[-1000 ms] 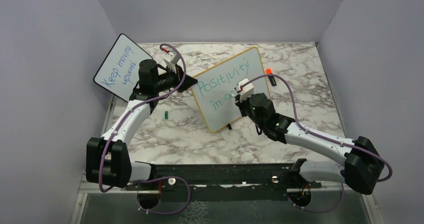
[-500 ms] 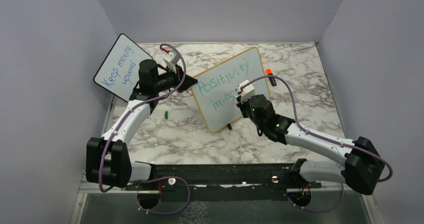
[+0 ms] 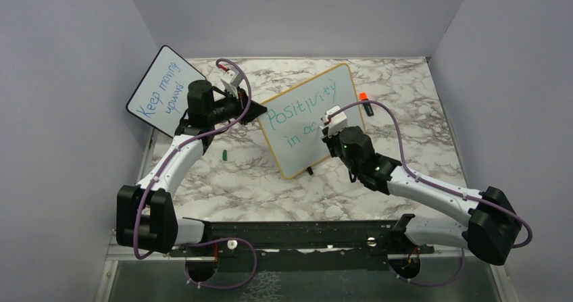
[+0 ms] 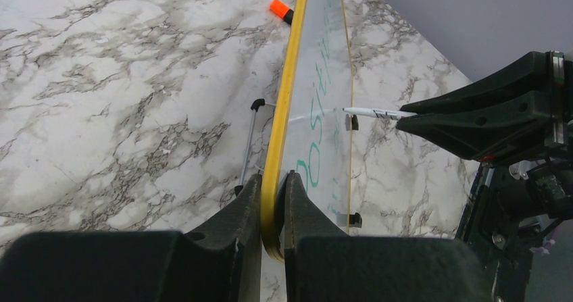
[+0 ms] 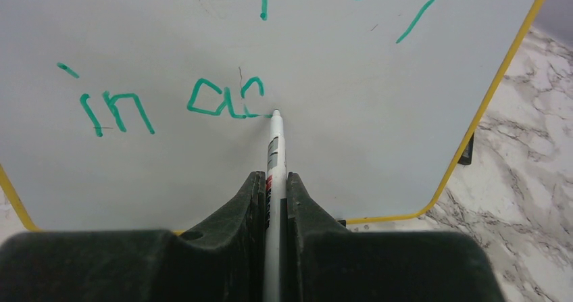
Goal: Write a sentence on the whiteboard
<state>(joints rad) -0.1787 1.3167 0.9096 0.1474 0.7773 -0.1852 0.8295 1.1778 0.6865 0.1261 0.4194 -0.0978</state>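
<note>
The yellow-framed whiteboard point(image 3: 297, 150) stands tilted on the marble table. My left gripper point(image 4: 273, 180) is shut on its yellow edge point(image 4: 284, 113) at the left corner. The green sentence point(image 5: 223, 99) reads "Positivity" on top and "in ac" below. My right gripper point(image 5: 273, 180) is shut on a white marker point(image 5: 274, 143), whose tip touches the board just right of the "c". In the top view my right gripper point(image 3: 332, 125) is at the board's lower right and my left gripper point(image 3: 251, 110) is at its left edge.
A black-framed board point(image 3: 157, 89) with blue "Keep moving upward" leans at the back left. An orange-capped marker point(image 3: 365, 102) lies behind the whiteboard, and also shows in the left wrist view point(image 4: 282, 9). A green cap point(image 3: 223, 155) lies on the table.
My right gripper with the marker has shifted slightly right along the second line, and the "c" after "in a" has appeared. The left arm has not moved.
</note>
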